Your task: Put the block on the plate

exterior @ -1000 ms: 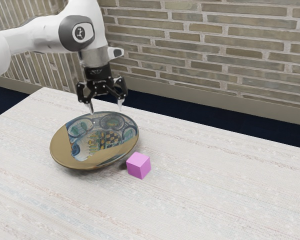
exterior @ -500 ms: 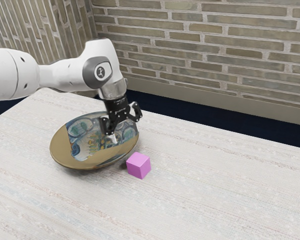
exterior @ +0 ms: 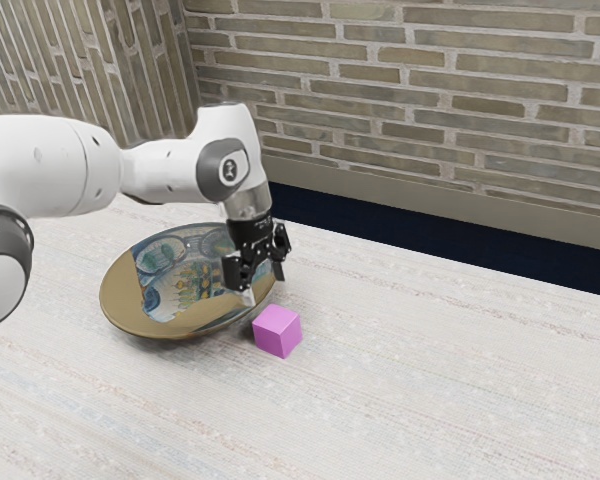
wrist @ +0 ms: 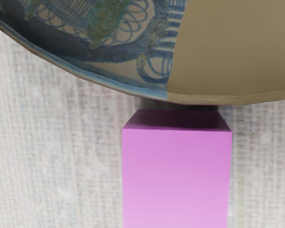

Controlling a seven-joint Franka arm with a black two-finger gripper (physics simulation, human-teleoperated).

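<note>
Aligning spread fingers point(exterior: 247, 297) with the smooth pink cubic block point(exterior: 278, 331) beside the round, patterned, ceramic-looking plate point(exterior: 125, 293).
Descend clear of the plate's rim, then squeeze opposite faces.

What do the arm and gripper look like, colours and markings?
Arm: glossy white, rounded links; dark grey surround at the wrist joint framing a white disc with a dark emblem; silver-grey collar. Gripper: black, angular linkages, pale fingertips.
</note>
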